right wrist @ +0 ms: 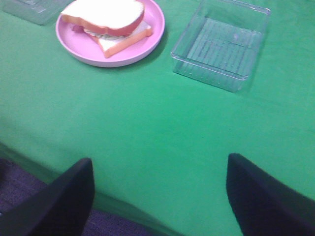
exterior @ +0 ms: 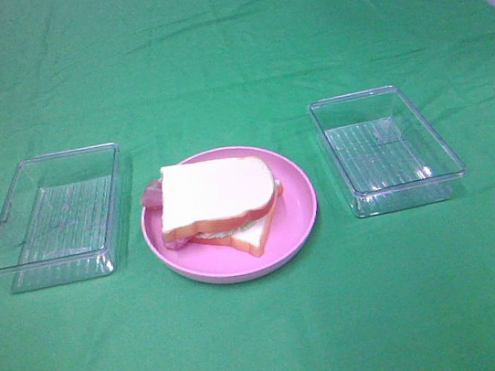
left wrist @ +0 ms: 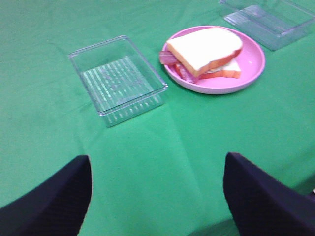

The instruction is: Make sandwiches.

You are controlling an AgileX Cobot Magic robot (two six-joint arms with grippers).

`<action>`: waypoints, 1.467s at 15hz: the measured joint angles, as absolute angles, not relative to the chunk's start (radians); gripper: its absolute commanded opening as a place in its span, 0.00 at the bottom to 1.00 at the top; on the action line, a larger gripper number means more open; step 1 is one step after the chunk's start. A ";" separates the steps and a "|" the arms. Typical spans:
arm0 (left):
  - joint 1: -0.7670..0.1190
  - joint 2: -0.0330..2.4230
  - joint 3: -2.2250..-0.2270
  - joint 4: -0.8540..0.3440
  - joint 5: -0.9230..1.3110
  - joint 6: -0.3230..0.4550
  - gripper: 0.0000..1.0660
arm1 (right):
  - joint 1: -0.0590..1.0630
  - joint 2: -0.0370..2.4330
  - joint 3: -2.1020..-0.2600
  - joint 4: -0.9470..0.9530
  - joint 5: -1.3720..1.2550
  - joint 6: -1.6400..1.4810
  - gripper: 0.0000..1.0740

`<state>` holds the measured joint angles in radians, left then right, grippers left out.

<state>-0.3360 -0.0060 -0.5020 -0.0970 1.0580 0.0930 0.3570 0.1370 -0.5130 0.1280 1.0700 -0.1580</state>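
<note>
One stacked sandwich (exterior: 217, 199) lies on the round pink plate (exterior: 298, 204) at the table's middle. Its white top slice with orange-brown crust covers pale green lettuce and reddish-pink bacon, which peek out at the sides. Neither gripper shows in the high view. In the left wrist view, the left gripper (left wrist: 157, 162) stands open and empty above bare cloth, well short of the sandwich (left wrist: 204, 46) and plate (left wrist: 252, 64). The right gripper (right wrist: 160, 162) is also open and empty near the table's front edge, far from the sandwich (right wrist: 106, 14) and plate (right wrist: 155, 19).
An empty clear plastic tray (exterior: 54, 217) sits left of the plate and another (exterior: 385, 148) to its right. Each wrist view shows its nearer tray (left wrist: 118, 78) (right wrist: 221, 44). A wrinkled green cloth (exterior: 270, 348) covers the table.
</note>
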 measured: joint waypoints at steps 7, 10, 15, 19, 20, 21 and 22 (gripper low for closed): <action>0.048 -0.006 -0.502 -0.097 1.058 0.093 0.67 | 0.075 0.137 -0.513 0.132 1.070 -0.158 0.66; 0.048 -0.006 -0.502 -0.097 1.058 0.093 0.67 | 0.075 0.125 -0.513 0.133 1.070 -0.158 0.66; 0.048 -0.006 -0.502 -0.097 1.057 0.093 0.67 | 0.074 0.009 -0.513 0.141 1.070 -0.158 0.66; 0.048 -0.006 -0.502 -0.097 1.057 0.093 0.67 | -0.002 -0.001 -0.511 0.148 1.070 -0.158 0.66; 0.048 -0.006 -0.502 -0.097 1.057 0.093 0.67 | -0.006 -0.001 -0.511 0.148 1.070 -0.158 0.66; 0.048 -0.006 -0.502 -0.097 1.057 0.093 0.67 | -0.006 -0.001 -0.510 0.150 1.070 -0.158 0.66; 0.048 -0.006 -0.502 -0.097 1.057 0.093 0.67 | -0.006 -0.001 -0.510 0.150 1.070 -0.158 0.66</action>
